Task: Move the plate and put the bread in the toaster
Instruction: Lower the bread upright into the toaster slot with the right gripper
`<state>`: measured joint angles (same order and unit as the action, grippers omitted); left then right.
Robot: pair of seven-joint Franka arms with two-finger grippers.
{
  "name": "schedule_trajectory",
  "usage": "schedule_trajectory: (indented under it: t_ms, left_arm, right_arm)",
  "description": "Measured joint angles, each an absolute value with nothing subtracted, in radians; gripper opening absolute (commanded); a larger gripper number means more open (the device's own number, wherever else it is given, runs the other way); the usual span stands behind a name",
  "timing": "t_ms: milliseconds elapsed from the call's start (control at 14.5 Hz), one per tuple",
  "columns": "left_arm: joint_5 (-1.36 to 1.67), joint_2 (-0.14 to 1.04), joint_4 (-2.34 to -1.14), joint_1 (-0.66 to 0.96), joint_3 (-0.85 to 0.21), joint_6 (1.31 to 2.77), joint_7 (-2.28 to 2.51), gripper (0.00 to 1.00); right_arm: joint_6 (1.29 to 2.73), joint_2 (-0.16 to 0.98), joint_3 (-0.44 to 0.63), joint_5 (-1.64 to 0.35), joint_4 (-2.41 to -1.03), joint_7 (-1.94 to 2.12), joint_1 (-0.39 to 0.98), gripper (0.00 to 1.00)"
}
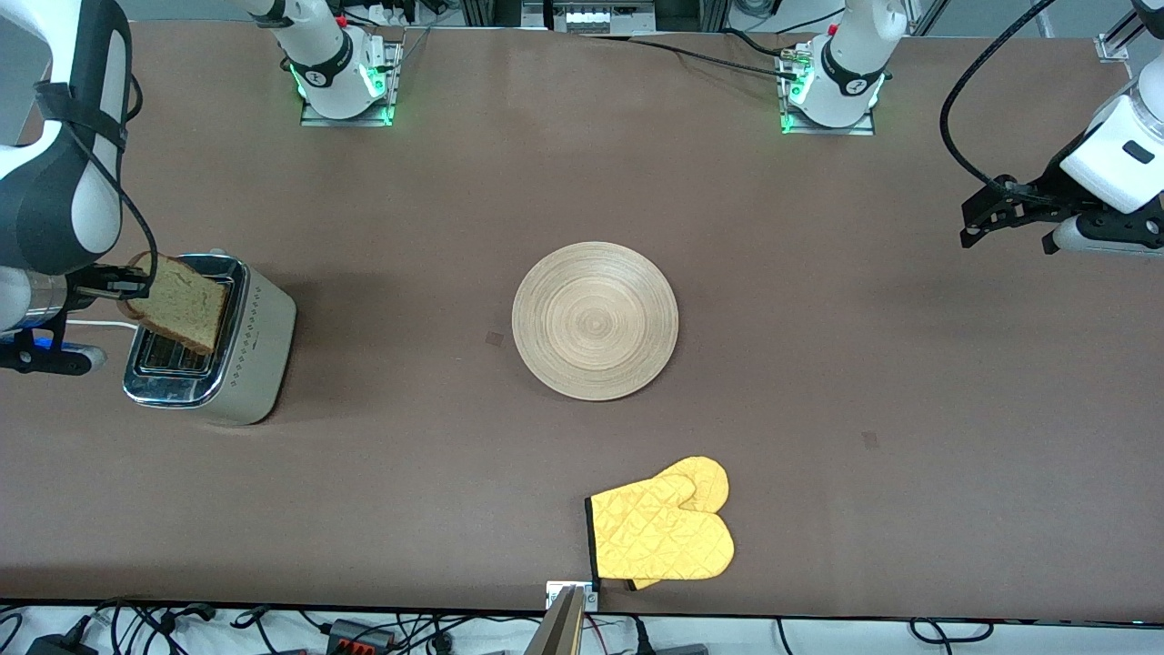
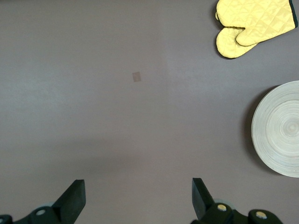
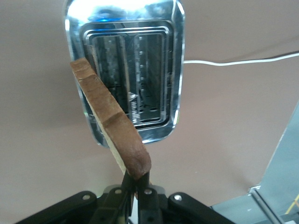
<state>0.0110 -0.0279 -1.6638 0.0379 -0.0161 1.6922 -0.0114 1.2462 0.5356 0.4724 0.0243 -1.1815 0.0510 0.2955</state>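
The toaster (image 1: 245, 350) stands at the right arm's end of the table, its chrome top and two slots facing up. My right gripper (image 1: 136, 284) is shut on the bread (image 1: 182, 303) and holds the slice tilted just above the slots. In the right wrist view the bread (image 3: 108, 122) hangs over the toaster (image 3: 170, 79), pinched at its crust by my right gripper (image 3: 137, 179). The wooden plate (image 1: 595, 319) lies bare at the table's middle and shows in the left wrist view (image 2: 279, 128). My left gripper (image 1: 984, 221) is open and empty, high over the left arm's end (image 2: 138, 196).
A yellow oven mitt (image 1: 664, 532) lies near the table's front edge, nearer the camera than the plate; it also shows in the left wrist view (image 2: 252, 23). The toaster's white cord (image 3: 238, 61) trails off past the right arm.
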Motion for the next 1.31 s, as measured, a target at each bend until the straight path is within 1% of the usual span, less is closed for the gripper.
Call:
schedule_trajectory:
  t_ms: [756,1100,1306]
  left_arm:
    - [0.011,-0.028,-1.664,0.038,-0.016,1.692,-0.011,1.00]
    - [0.011,-0.028,-1.664,0.038,-0.016,1.692,-0.011,1.00]
    - [0.011,-0.028,-1.664,0.038,-0.016,1.692,-0.011,1.00]
  right_arm:
    - [1.257,0.581,0.466,0.051,-1.175,0.068,0.291,0.00]
    - [1.208,0.582,0.466,0.051,-1.174,0.067,0.291,0.00]
    - [1.205,0.583,0.466,0.051,-1.174,0.065,0.290,0.00]
